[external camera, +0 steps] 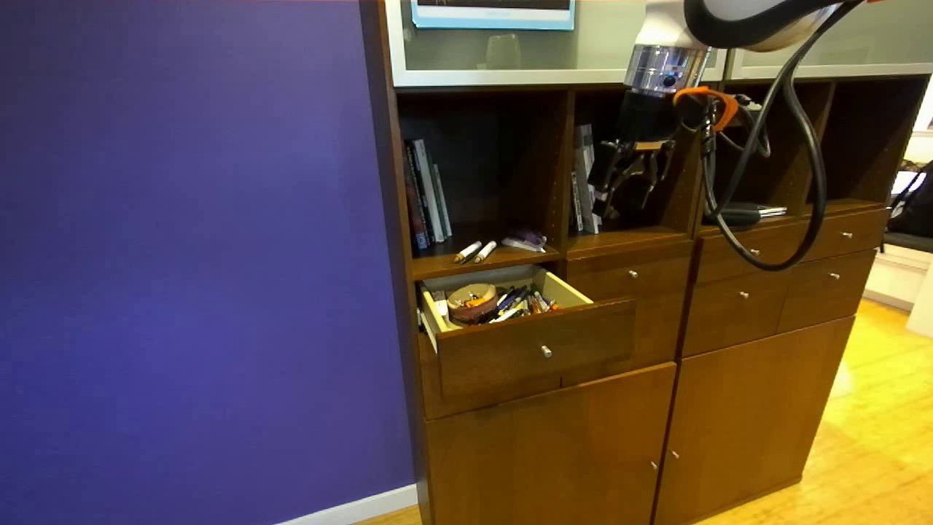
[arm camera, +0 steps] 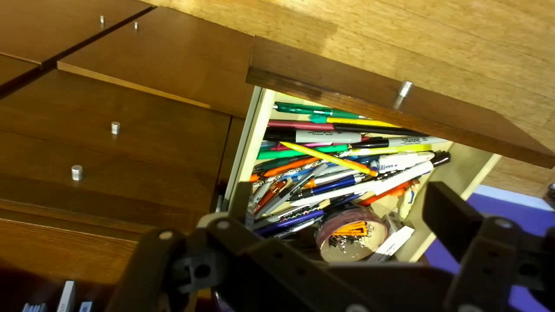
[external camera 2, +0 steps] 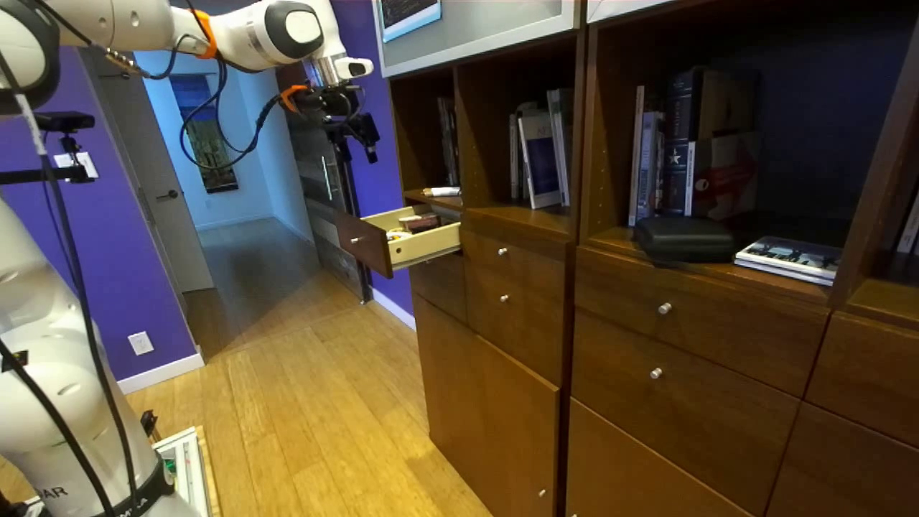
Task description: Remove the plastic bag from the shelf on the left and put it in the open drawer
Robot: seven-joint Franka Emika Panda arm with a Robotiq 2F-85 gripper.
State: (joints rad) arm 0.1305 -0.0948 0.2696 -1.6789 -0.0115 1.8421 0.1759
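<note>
A dark brown wooden cabinet (external camera: 547, 445) with small silver knobs shows in both exterior views, a white jointed robot arm (external camera 2: 258, 43) extending in front of it. In an exterior view, a brown wooden shelf (external camera: 437, 268) runs across its left side, and below that a brown-fronted, cream-lined drawer (external camera: 510, 357) stands pulled out. Thin gray and dark books (external camera: 430, 193) stand slightly tilted near the shelf's left edge. The black two-fingered gripper (arm camera: 338, 199) hangs higher than the drawer, its fingers spread wide. Inside the drawer, a round maroon bowl (arm camera: 377, 238) holds orange and metal clips. The crumpled purple-and-clear plastic bag (external camera: 526, 240) lies near the shelf's front right corner, lower than the gripper and to its left in that view, apart from it. Two white cylindrical markers (external camera: 469, 251) lie just left of the bag, by the front edge. Slim multicolored pens (arm camera: 360, 189) crowd the drawer beside the bowl.
</note>
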